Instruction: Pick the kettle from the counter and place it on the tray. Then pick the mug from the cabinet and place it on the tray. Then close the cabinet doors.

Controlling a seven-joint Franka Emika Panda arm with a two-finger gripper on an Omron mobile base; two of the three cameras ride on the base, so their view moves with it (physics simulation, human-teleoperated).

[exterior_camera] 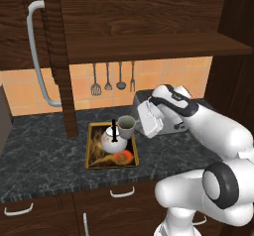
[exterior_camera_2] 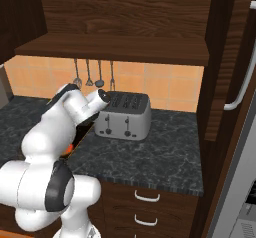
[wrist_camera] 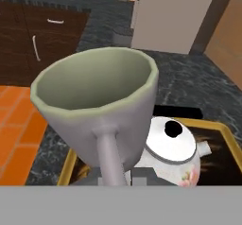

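The kettle [exterior_camera: 110, 139] already sits on the tray [exterior_camera: 94, 161], toward its far end, which leaves the near, swirl-painted part bare; the gripper [exterior_camera: 140, 124] is closed on the handle of the mug [exterior_camera: 126, 126], carrying it tilted just above the tray's far right corner, beside the kettle. In the hand view the mug [wrist_camera: 99, 110] hangs by its handle beside the kettle's lid [wrist_camera: 170, 139]; the cabinet door [exterior_camera: 30, 41] stands open.

White kettle [exterior_camera: 110, 138] sits upright on the gold-rimmed tray [exterior_camera: 92, 150]. Off-white mug [exterior_camera: 126, 126] is held tilted just above it.
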